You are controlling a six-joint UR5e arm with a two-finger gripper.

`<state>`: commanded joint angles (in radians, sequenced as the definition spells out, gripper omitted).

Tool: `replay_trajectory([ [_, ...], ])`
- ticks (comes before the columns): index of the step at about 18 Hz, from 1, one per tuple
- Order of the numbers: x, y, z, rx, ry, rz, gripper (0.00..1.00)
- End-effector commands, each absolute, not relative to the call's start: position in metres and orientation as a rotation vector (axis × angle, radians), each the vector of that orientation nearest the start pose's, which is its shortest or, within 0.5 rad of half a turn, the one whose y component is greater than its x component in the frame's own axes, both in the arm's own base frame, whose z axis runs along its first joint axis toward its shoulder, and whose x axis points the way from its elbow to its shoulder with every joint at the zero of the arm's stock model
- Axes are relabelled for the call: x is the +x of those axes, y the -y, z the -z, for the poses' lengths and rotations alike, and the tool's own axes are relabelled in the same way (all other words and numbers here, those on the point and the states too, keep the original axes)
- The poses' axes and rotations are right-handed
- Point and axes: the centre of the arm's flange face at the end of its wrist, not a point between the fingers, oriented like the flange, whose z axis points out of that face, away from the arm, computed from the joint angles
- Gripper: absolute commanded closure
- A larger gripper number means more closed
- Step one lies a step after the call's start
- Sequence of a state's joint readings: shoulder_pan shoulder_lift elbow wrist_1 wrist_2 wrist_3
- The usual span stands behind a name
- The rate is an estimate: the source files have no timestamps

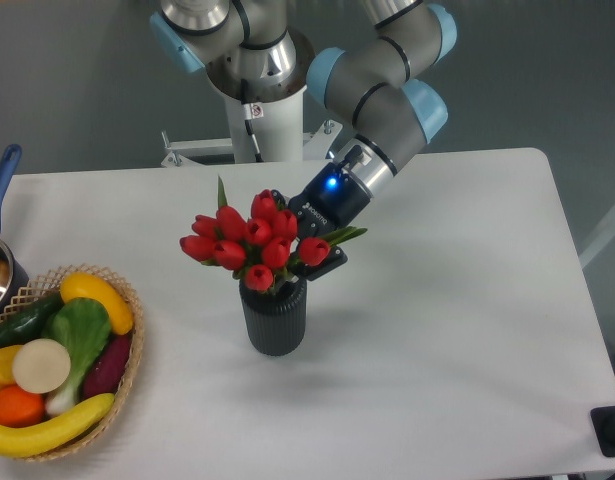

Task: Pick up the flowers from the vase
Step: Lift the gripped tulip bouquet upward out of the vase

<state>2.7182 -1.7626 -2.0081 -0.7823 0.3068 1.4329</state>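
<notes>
The flowers point(249, 242), a bunch of red tulip buds with green leaves, stand in the mouth of the dark grey ribbed vase point(274, 318) near the table's middle. Their stems are hidden. My gripper point(299, 250) reaches in from the upper right, right behind the buds, with its black fingers mostly hidden by the blooms. It appears shut on the bunch just above the vase mouth. The bunch sits high, with the lowest bud at the vase rim.
A wicker basket point(133, 345) of toy fruit and vegetables sits at the front left edge. A pot with a blue handle point(1, 182) pokes in at the far left. The arm's base point(257, 125) stands behind the table.
</notes>
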Motion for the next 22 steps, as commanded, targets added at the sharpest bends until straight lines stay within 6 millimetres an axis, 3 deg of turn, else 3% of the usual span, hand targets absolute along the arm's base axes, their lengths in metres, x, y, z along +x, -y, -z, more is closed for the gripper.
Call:
replay_trajectory([
  [8, -0.370, -0.417, -0.384, -1.855, -0.264, 0.276, 0.48],
  [22, -0.370, -0.417, -0.429, -1.867, -0.093, 0.365, 0.48],
])
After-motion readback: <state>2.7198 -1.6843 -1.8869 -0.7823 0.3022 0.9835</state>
